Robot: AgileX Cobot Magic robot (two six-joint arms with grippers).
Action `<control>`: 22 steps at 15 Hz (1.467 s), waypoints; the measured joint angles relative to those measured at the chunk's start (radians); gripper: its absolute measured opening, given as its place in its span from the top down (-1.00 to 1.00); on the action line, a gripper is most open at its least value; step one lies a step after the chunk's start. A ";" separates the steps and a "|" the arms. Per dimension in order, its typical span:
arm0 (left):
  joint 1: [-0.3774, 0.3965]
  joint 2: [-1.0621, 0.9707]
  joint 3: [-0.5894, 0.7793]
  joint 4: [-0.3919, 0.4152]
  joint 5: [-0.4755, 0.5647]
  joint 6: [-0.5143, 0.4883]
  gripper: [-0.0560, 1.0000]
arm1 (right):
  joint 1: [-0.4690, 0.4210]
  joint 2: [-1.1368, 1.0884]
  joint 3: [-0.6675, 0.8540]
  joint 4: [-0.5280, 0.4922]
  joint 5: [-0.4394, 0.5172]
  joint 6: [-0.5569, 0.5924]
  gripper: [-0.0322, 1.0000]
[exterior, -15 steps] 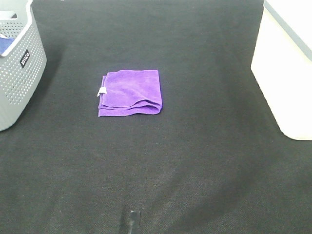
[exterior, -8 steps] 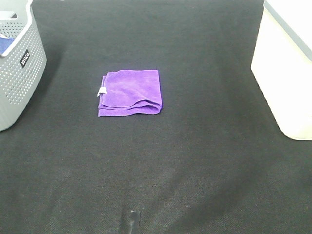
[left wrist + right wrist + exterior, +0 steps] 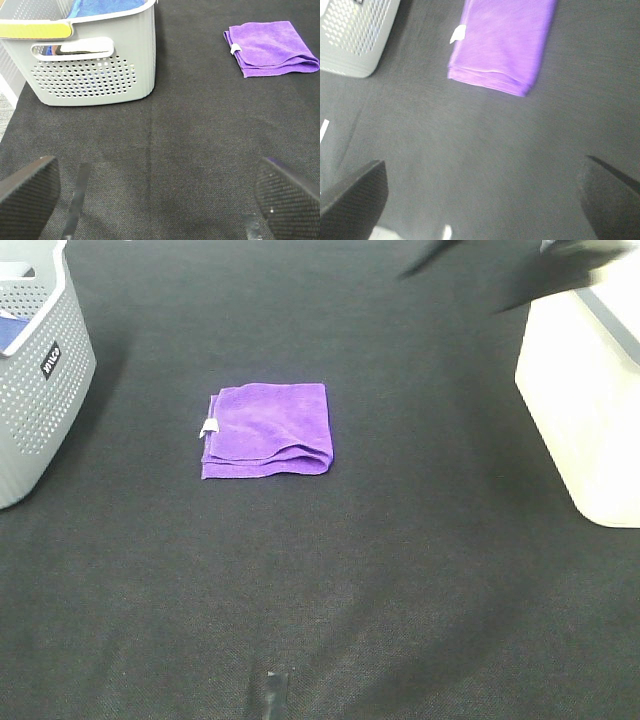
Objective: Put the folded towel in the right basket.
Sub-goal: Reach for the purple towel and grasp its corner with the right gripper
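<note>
The left gripper (image 3: 157, 200) is showing two broad, dark fingers (image 3: 27, 192) patterned in a fine carbon-fibre weave, edges rounded. The right gripper (image 3: 480, 200) is wearing the same woven black fingers (image 3: 355, 197). From the high camera, an arm (image 3: 545, 270) is appearing only as a blurred black shape

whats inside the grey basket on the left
Blue fabric shows above the rim of the grey basket, bunched against the far side. How much of it there is, and anything lying beneath it, is hidden by the basket's perforated wall.
</note>
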 joint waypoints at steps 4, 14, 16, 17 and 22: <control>0.000 0.000 0.000 0.000 0.000 0.000 -0.98 | 0.019 0.456 -0.332 0.048 0.032 -0.036 -0.86; 0.000 0.000 0.000 0.000 0.000 0.000 -0.98 | -0.017 1.018 -0.871 0.085 0.141 0.036 -0.81; 0.000 0.000 0.000 0.000 0.000 0.000 -0.98 | -0.044 1.033 -0.878 0.127 0.146 0.038 -0.78; 0.000 0.000 0.000 0.000 0.000 0.000 -0.98 | -0.048 1.034 -0.878 0.135 0.147 0.037 -0.78; 0.000 0.000 0.000 0.000 0.000 0.000 -0.98 | -0.002 1.058 -0.890 0.135 0.097 0.025 -0.75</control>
